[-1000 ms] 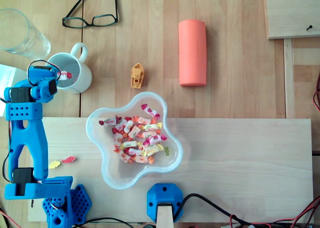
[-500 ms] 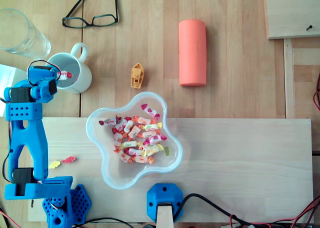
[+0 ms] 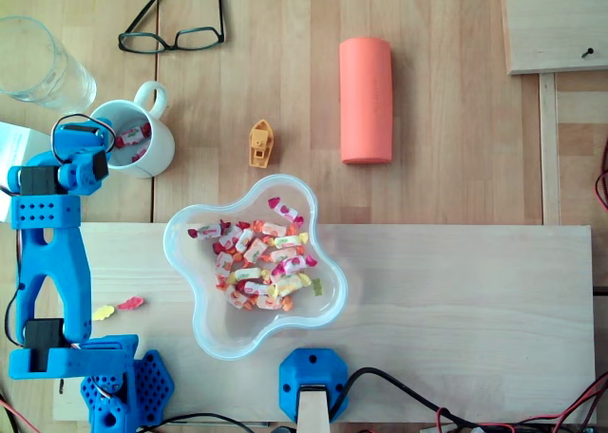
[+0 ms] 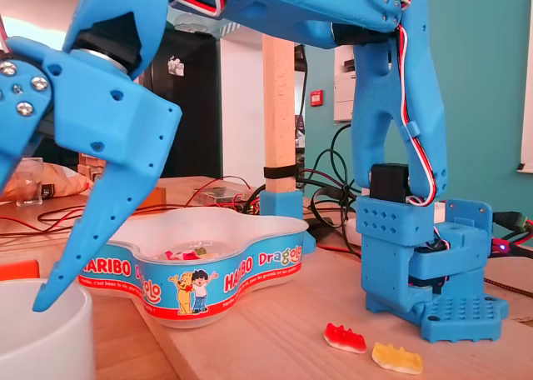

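From above, I see the claw (image 3: 106, 141) hanging over the near rim of the white mug (image 3: 158, 154), at the far left of the table (image 3: 456, 291). A wrapped sweet (image 3: 133, 134) lies inside the mug, just beside the claw tips and free of them. This view does not tell me how wide the jaws stand.

The fixed view settles that. One blue finger (image 4: 92, 230) slants down with its tip right at the mug's edge (image 4: 42, 338), and the other sits apart at the left border. The claw is open and nothing is between the jaws. The inside of the mug is hidden from this low angle.

Below the claw in the overhead view sits the clear wavy bowl (image 3: 190, 291) with a heap of wrapped sweets (image 3: 261, 267). The fixed view shows printed lettering on the bowl's side (image 4: 250, 267), which I cannot read from above.

Two loose gummies lie by the arm's base, well back from the claw, one red (image 3: 130, 303) and one yellow (image 3: 103, 312). Side on, they are flat on the wood, red (image 4: 345, 337) and yellow (image 4: 397, 357).

The overhead view adds what lies beyond the claw: a drinking glass (image 3: 38, 63) just past the mug, spectacles (image 3: 173, 40) farther off, a small orange toy boat (image 3: 260, 144) to the right, and an orange cylinder (image 3: 366, 101) well apart.
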You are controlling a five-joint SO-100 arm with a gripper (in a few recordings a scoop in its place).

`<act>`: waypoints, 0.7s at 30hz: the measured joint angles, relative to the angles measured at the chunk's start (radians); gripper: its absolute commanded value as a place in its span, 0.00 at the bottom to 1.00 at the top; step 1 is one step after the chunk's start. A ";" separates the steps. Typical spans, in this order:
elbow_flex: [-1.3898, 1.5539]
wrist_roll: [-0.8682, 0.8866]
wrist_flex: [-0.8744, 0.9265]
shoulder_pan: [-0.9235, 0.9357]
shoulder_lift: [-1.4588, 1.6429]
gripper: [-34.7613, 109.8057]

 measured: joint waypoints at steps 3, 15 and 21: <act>0.000 0.000 0.000 0.000 0.000 0.37; -0.009 0.000 0.000 0.000 0.014 0.37; -0.034 0.000 0.005 0.000 0.187 0.37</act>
